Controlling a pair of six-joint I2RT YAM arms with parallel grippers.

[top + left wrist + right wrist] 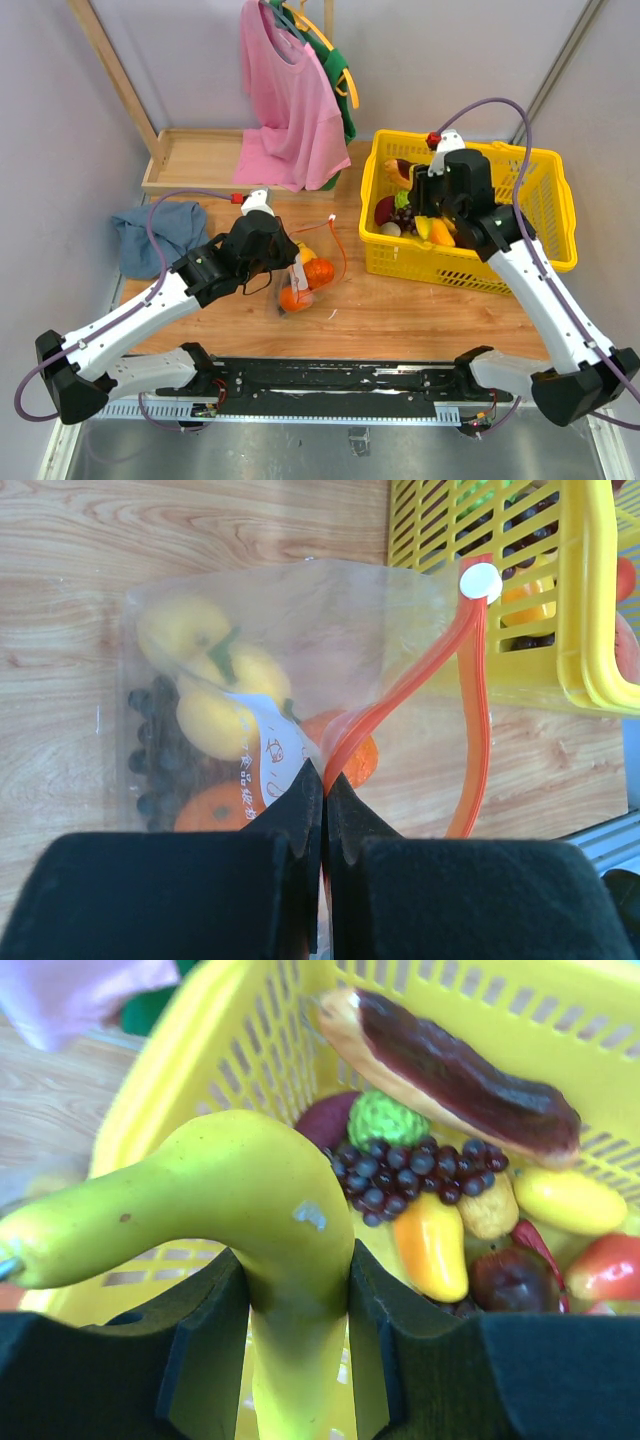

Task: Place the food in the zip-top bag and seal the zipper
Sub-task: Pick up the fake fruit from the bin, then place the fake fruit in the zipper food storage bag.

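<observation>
The clear zip-top bag (300,620) lies on the wooden table (150,530). It holds yellow lemons, dark grapes and oranges, and also shows in the top view (305,278). Its red zipper (425,665) stands apart in an open loop, with the white slider (480,582) at the far end. My left gripper (323,780) is shut on the zipper strip at the bag's near edge. My right gripper (298,1285) is shut on a yellow-green banana (230,1190) and holds it above the yellow basket (230,1050), which holds more food.
The yellow mesh basket (545,210) stands at the right, just beyond the bag's mouth in the left wrist view (585,630). A blue cloth (160,232) lies at the left. A wooden tray (195,160) and hanging pink shirt (290,100) are at the back.
</observation>
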